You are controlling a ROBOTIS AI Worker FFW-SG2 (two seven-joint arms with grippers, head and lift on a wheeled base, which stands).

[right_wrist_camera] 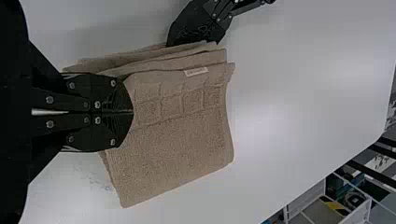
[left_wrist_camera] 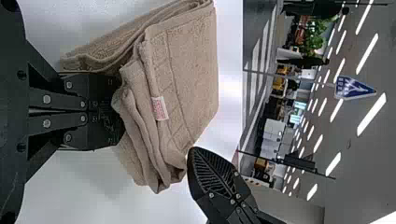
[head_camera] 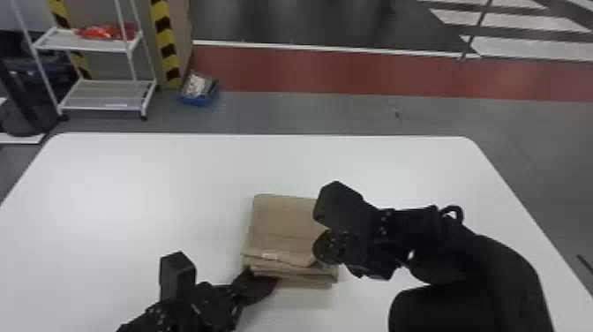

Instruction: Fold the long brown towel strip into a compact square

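Note:
The brown towel point(head_camera: 282, 220) lies folded into a thick, roughly square stack, its layered edges facing the robot. At its near left corner is my left gripper point(head_camera: 260, 284), fingertips against the layers; in the left wrist view the left gripper point(left_wrist_camera: 119, 112) is shut, its tips partly behind the bunched towel point(left_wrist_camera: 187, 70). My right gripper point(head_camera: 324, 249) is over the stack's right side near the layered edge. In the right wrist view the right gripper point(right_wrist_camera: 126, 112) is shut, with its tips over the towel point(right_wrist_camera: 182, 135), covering part of it. A small label shows near the layered edge.
The stack rests on a white table point(head_camera: 132, 185) with rounded far corners. Beyond it on the floor stand a white shelf rack point(head_camera: 106, 84) and a blue box point(head_camera: 199, 92). The two grippers are close together, with the right forearm extending over the table's right side.

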